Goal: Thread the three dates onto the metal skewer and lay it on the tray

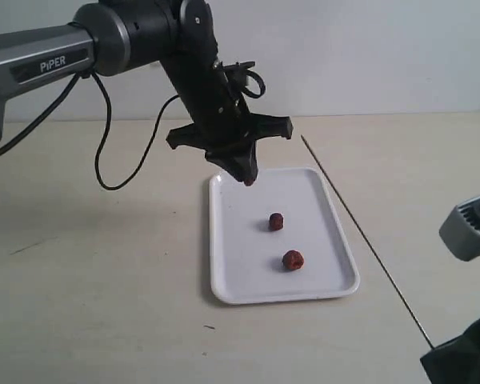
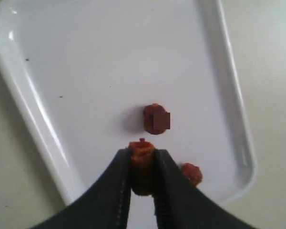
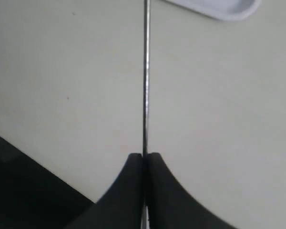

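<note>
The white tray [image 1: 320, 256] lies mid-table, also seen in the left wrist view [image 2: 86, 62]. Two dates rest on it, one [image 1: 276, 222] [image 2: 155, 118] near its centre and one [image 1: 293, 260] [image 2: 192, 173] nearer the front edge. My left gripper [image 1: 247, 179] [image 2: 142, 160] hangs above the tray's far end, shut on the third date [image 2: 142, 155]. My right gripper [image 3: 144, 157] at the front right is shut on one end of the metal skewer [image 1: 360, 232] [image 3: 146, 76], which slants up along the tray's right side, its tip near the far right corner.
A black cable [image 1: 112, 152] loops from the left arm over the table at the left. The right arm's grey housing [image 1: 470, 228] sits at the right edge. A tray corner [image 3: 219, 7] shows in the right wrist view.
</note>
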### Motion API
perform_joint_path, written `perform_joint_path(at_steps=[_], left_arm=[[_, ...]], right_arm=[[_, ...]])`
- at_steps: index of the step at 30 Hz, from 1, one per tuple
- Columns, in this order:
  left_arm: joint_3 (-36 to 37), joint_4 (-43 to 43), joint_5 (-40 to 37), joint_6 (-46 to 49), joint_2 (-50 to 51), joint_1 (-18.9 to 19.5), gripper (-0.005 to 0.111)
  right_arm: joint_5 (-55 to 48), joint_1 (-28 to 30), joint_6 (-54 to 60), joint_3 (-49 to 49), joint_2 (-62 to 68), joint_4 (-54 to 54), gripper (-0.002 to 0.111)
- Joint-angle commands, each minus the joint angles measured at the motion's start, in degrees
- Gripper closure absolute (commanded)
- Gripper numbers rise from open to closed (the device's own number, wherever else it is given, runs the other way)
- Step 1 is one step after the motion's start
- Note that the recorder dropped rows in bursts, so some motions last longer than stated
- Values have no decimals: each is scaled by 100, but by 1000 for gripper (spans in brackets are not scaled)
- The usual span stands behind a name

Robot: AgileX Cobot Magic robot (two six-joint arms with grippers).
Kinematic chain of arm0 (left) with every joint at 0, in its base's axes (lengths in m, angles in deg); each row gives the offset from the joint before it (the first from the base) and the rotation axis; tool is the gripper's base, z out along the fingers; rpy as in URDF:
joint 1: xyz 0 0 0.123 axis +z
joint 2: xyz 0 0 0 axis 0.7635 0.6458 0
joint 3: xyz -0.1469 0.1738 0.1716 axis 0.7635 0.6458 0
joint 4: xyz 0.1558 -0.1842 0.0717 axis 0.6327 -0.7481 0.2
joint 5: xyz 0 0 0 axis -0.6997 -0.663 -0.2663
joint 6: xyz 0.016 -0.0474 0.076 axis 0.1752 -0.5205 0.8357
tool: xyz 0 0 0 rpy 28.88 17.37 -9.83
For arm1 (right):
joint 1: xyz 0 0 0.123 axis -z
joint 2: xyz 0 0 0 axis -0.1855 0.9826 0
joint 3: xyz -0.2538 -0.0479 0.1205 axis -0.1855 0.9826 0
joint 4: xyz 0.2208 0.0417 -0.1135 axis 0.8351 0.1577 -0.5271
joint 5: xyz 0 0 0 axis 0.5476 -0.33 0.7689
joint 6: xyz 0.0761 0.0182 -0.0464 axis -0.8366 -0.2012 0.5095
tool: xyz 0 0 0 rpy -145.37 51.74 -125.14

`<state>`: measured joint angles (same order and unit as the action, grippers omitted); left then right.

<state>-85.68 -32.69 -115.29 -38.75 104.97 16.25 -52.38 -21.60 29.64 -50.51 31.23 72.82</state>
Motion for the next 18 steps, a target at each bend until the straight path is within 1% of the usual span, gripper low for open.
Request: perform_joint_path(at_steps=[1,6,10,12,14,16,18], left_arm=[[0,-747,-4,480,-85,179,89],[0,-1123,-43,753,-85,443,89],[0,-1372,-55,988,-85,676,89],[0,-1601,-65,1145,-85,813,89],[0,-1934,-77,1361,-85,938,89],[0,-2236,-77,1578,-85,1035,89],[0,-2466,-38,1780,-85,1117,89]], right_arm=[[595,-7,45,74,104,243,108],[1660,-7,45,454,455,435,108],[2285,-7,58,692,901,543,108],[2542,-7,293,721,1212,796,108],[2743,-7,815,721,1551,1342,108],[2976,-7,1630,721,1861,2263,108],[3020,-7,2697,669,2208,3328,108]])
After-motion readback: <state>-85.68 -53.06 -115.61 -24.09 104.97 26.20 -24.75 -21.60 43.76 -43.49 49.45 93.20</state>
